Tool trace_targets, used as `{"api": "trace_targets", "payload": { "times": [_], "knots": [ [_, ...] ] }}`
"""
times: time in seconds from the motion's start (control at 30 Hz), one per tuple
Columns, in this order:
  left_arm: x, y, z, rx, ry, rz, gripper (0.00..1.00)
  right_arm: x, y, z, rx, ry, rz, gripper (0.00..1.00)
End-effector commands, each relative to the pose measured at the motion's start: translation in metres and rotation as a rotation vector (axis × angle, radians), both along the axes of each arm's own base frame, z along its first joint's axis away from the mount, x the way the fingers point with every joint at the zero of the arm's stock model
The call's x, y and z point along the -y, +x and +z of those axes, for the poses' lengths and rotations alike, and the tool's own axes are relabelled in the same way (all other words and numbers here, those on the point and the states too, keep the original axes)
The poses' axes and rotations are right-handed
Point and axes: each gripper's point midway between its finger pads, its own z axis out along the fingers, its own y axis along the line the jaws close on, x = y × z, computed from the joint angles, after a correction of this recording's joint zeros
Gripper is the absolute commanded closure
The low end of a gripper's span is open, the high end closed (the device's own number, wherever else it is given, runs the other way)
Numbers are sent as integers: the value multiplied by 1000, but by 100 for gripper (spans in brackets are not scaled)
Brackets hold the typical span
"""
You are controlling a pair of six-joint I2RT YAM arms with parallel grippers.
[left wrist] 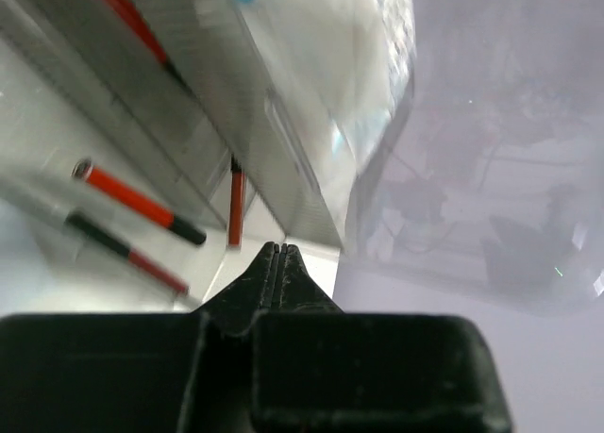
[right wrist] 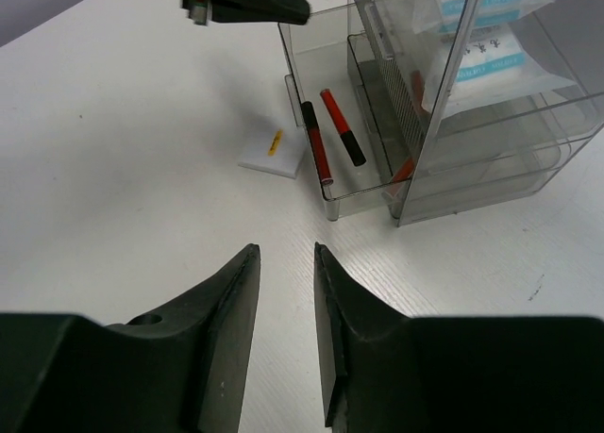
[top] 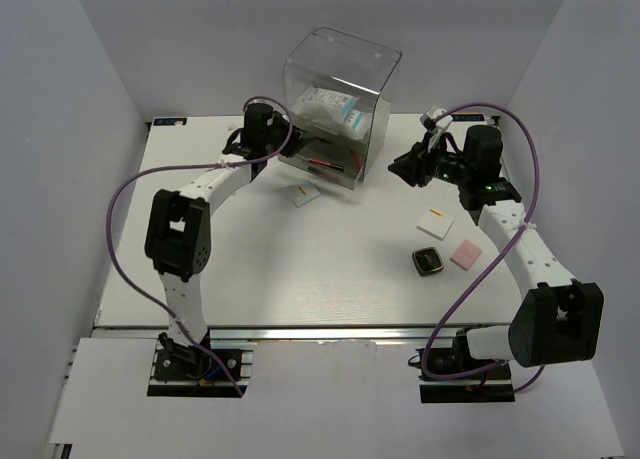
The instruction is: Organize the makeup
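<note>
Two slim dark-red sticks (right wrist: 317, 151) lie in the pulled-out bottom drawer of the clear drawer box (top: 340, 89); they also show in the left wrist view (left wrist: 138, 202). A clear packet with white contents (top: 330, 107) sits in the box's upper part. One white square (top: 305, 195) lies in front of the drawer, another white square (top: 434, 222), a pink square (top: 465, 253) and a black gold-rimmed compact (top: 428, 262) lie at the right. My left gripper (top: 288, 149) is shut and empty at the drawer's left end (left wrist: 276, 248). My right gripper (top: 405, 167) is open and empty (right wrist: 286, 251) above the table, right of the box.
The white table (top: 250, 269) is walled by white panels on the left, back and right. The purple cables (top: 125, 194) loop beside each arm. The left gripper's tips (right wrist: 247, 1) show at the top of the right wrist view.
</note>
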Motion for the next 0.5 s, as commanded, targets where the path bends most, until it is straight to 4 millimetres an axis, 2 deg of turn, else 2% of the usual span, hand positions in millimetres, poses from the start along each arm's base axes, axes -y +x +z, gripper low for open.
{"api": "trace_targets", "payload": {
  "times": [0.0,0.03,0.17,0.23,0.27,0.3,0.47],
  "knots": [
    [-14,-29,54,127,33,-4,100,-3,4,18,44,31,13,64],
    [-15,-32,57,155,39,-5,100,-4,4,17,39,31,15,64],
    [-27,-60,40,154,61,-7,100,-5,4,11,21,32,25,64],
    [-30,-67,38,171,59,-6,100,-5,4,10,14,31,28,64],
    [-33,-74,29,173,57,-5,100,-5,6,10,15,28,26,63],
    [-35,-79,34,189,48,0,100,-5,6,9,15,26,25,64],
    [-39,-91,10,144,55,-2,100,-3,9,7,8,9,18,63]
  ]
}}
